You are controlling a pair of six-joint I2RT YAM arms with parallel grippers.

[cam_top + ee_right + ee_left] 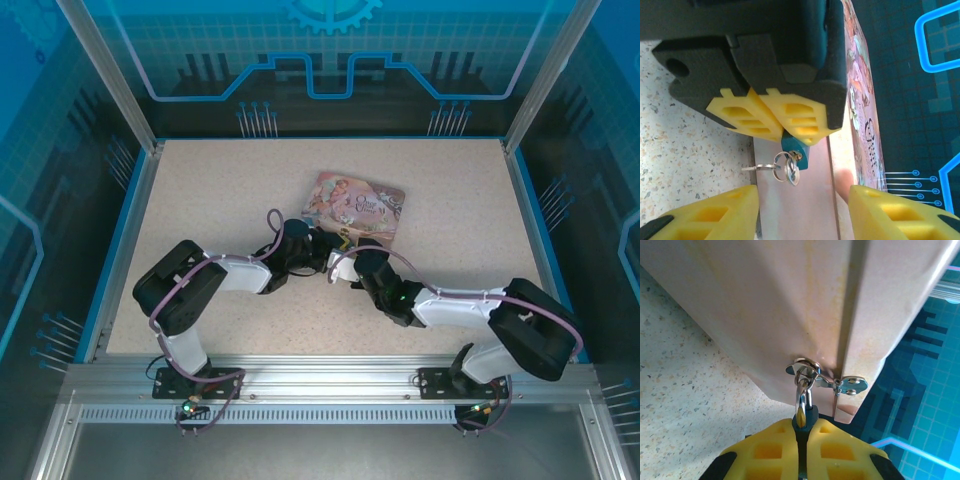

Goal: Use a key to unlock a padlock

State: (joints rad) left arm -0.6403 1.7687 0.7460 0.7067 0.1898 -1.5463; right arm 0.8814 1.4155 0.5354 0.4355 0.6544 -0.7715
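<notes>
Hanging before the half-open, empty right gripper (802, 200), the thin key (757, 168) looks slippery: pinch its flats; left gripper (781, 132) clamps the padlock (792, 146).

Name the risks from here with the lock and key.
The right claw stands open short of the key, which sits on a loose ring; closing may catch the ring or swing the key away. The left claw pinches only one end of the padlock, so a push could twist it loose.
</notes>
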